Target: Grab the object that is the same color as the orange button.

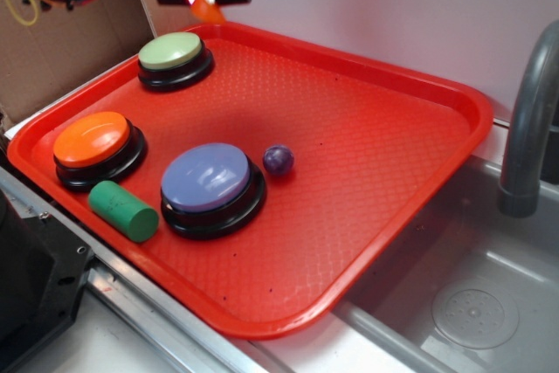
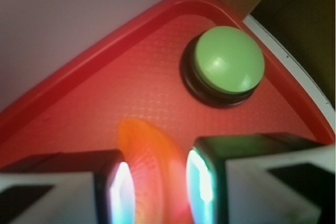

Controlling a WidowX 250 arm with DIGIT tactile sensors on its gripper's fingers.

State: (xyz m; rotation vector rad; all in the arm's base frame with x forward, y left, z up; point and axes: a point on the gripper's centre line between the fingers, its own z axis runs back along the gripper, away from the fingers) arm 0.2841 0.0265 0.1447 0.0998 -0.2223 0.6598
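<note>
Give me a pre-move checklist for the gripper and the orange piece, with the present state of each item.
1. Right thing held: the gripper holds the orange crescent piece, matching the orange button in colour. Ok.
2. Piece between both fingers: ok in the wrist view.
3. Grip firmness: cannot tell; the piece sticks out well past the fingertips.
4. Lifted clear: the piece hangs above the red tray's far rim. Ok.
5. Other things undisturbed: green button, purple-blue button, purple ball and green cylinder all rest on the tray. Ok.
</note>
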